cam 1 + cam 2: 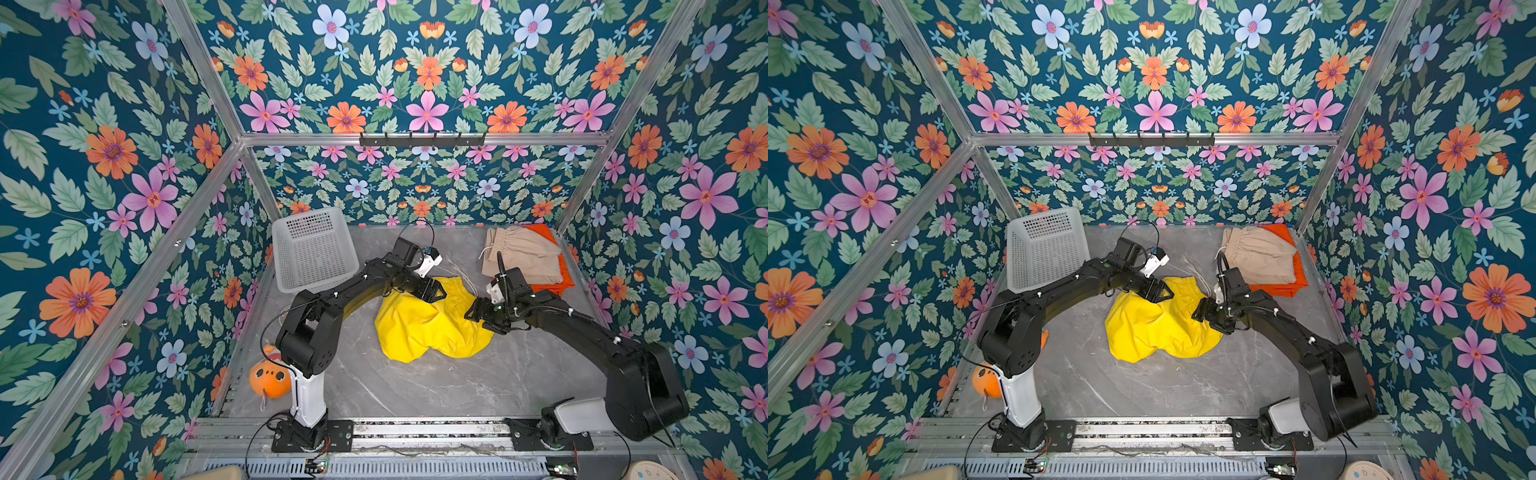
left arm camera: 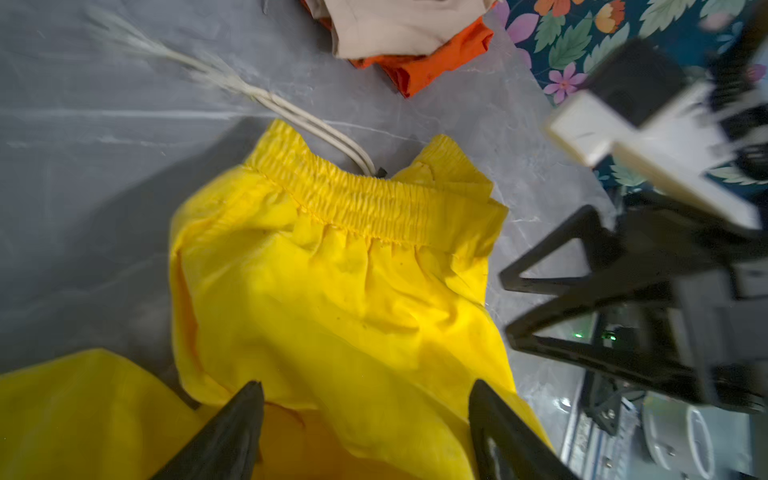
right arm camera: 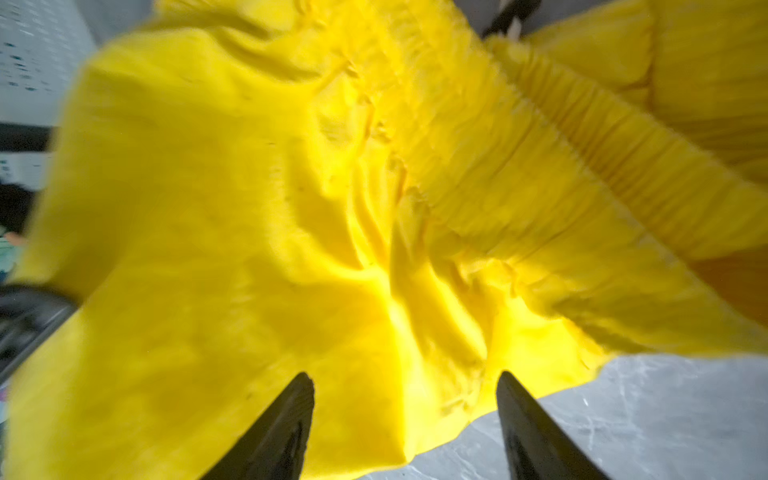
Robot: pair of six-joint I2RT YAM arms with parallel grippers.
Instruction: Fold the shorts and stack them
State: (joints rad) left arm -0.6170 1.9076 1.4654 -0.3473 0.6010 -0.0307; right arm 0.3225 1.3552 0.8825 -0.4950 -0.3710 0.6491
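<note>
Yellow shorts lay crumpled mid-table on the grey marble-look table. The elastic waistband was toward the far side and the rest was bunched toward the near side. A white drawstring trailed off the waistband onto the bare table.

The left gripper sat over the far part of the yellow cloth, close to the waistband. In the left wrist view its fingers were spread wide w/ cloth lying beyond them and nothing pinched btwn, so open.

The right gripper was at the right edge of the same shorts, tips pointing left. Its wrist view was blurred and filled w/ yellow fabric. The jaws stood apart there. The left wrist view also showed them apart w/ nothing inside, so open too.

Far right corner: beige shorts were folded and lay on top of the orange shorts. Orange showed at the right and near edges.

Far left: the white perforated basket stood upright. An orange plush fish was at the near left, beside the left arm's base, well apart from all the shorts.
</note>
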